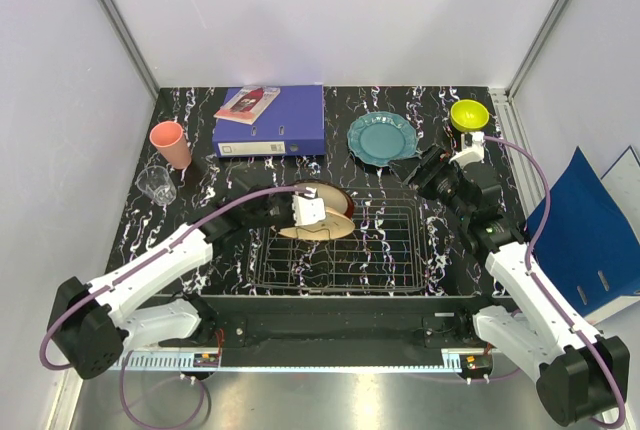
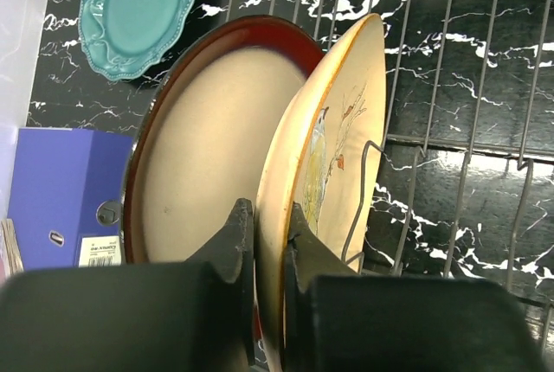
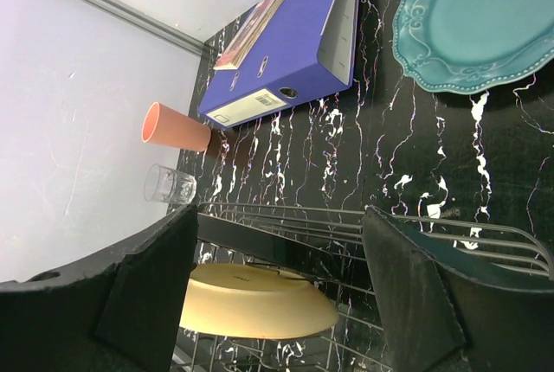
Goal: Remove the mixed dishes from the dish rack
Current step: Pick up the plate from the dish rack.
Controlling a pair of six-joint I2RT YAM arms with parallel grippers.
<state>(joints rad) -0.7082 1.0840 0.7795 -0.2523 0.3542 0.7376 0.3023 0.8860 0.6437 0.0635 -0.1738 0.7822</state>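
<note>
the cream-yellow plate (image 2: pixel 333 130) stands on edge in the dish rack (image 1: pixel 390 255), propped against a wire prong, with the red-rimmed plate (image 2: pixel 203 164) leaning just behind it. my left gripper (image 2: pixel 267 216) is pinching the yellow plate's rim, one finger on each face. i judge it an edge hold because an upright plate offers nothing else to grab. my right gripper (image 3: pixel 281 234) hangs spread wide, holding nothing, by the rack's far right corner, likely kept clear of the lift. the left wrist view shows the pinch and the plate's orange marks. the top view hides both but shows the rest: teal plate (image 1: pixel 381 136), yellow-green bowl (image 1: pixel 468 113), pink cup (image 1: pixel 171 143) and tumbler (image 1: pixel 157 183) sit out on the table (image 1: pixel 190 110), so two plates remain.
</note>
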